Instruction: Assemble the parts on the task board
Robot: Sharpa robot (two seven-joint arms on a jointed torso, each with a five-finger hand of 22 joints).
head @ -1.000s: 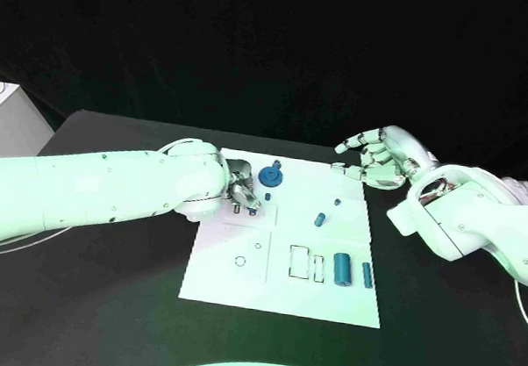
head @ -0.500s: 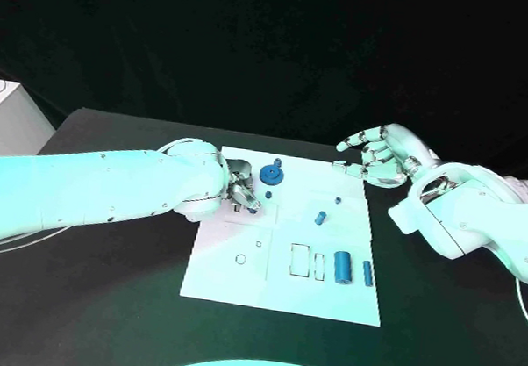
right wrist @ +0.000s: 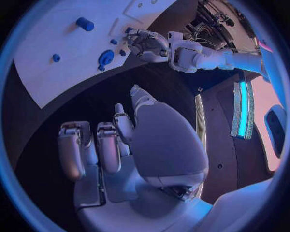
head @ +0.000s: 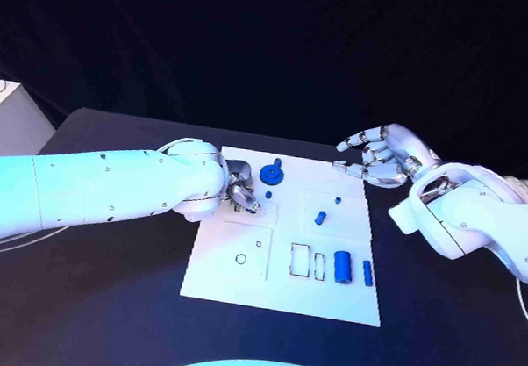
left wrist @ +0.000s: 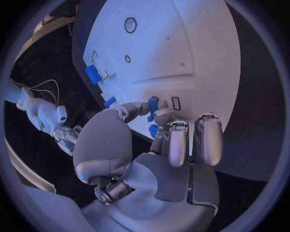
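Task board [head: 281,291] lies mid-table, blue parts [head: 343,267] scattered over its far and right areas. Left hand [head: 240,191], over the board's far-left area, pinches a small blue part [left wrist: 153,103]. Right hand [head: 379,155] hovers beyond the far-right corner, fingers apart, holding nothing.

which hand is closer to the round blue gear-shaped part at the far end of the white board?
Left. The left hand sits over the white task board, right beside the round blue gear-shaped part. The right hand hovers past the board's far right corner, fingers apart, holding nothing.
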